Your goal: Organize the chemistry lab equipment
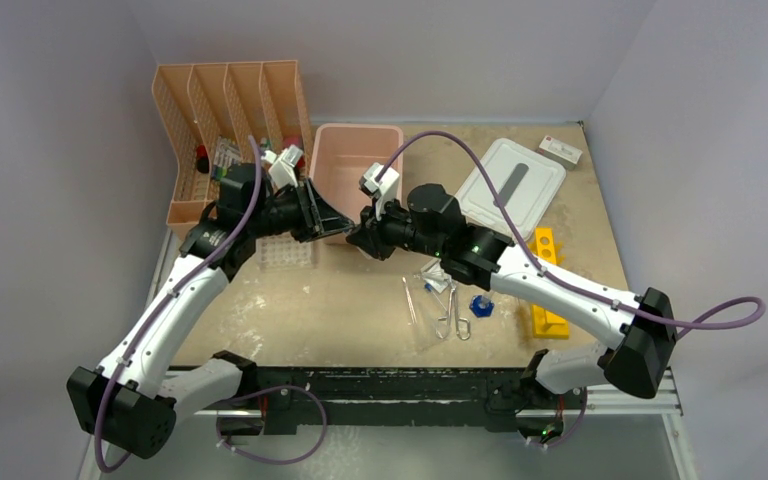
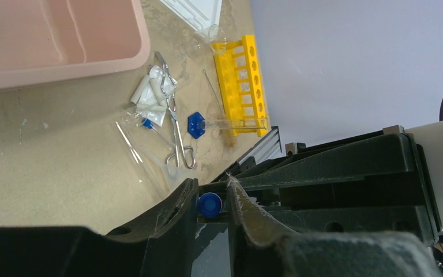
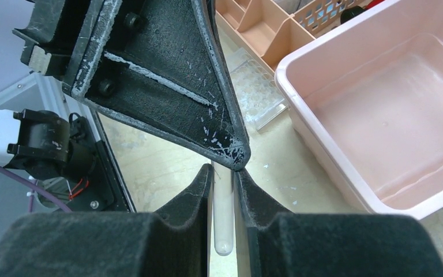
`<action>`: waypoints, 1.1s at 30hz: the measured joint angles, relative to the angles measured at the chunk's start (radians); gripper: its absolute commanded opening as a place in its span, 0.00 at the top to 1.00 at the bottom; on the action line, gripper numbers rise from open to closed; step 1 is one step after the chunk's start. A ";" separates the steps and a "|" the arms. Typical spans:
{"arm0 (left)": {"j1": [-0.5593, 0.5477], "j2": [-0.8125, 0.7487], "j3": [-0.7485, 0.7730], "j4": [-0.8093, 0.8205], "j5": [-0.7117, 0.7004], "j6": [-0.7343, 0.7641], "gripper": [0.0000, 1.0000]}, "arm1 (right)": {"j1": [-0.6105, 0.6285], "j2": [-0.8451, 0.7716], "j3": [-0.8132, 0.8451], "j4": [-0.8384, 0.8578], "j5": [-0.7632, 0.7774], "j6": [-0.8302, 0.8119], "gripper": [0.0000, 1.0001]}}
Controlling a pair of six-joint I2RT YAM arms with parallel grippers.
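Peach organizer point(image 1: 230, 100) upper left, clear tube tray point(image 1: 285, 250) just below it. Left end effector point(image 2: 212, 183) narrowed onto the blue cap point(image 2: 209, 205) of a clear tube point(image 3: 224, 222). The right end effector point(image 3: 224, 173) pinches the same tube's body, fingers nearly together, mid-frame by the pink bin's point(image 1: 355, 128) near rim. Forceps point(image 1: 455, 315) right of centre; yellow rack point(image 1: 545, 245) near the table's point(image 1: 300, 320) right edge. White box point(image 1: 560, 150) label unreadable. Bare table lower left.

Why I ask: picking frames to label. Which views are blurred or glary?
Top view: even light, sharp, faint shadows. Left wrist view: near fingers slightly soft, yellow rack sharp. Right wrist view: tube crisp, no glare.
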 measured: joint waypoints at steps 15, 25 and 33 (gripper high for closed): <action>0.003 0.008 0.038 -0.096 0.002 0.097 1.00 | -0.002 0.018 0.001 0.011 0.007 0.009 0.51; 0.000 0.013 0.138 -0.309 -0.397 0.209 1.00 | -0.019 0.030 0.002 -0.004 0.049 0.037 0.38; 0.000 -0.019 0.052 -0.384 -0.960 0.259 1.00 | -0.027 0.006 -0.010 0.001 0.129 0.061 0.38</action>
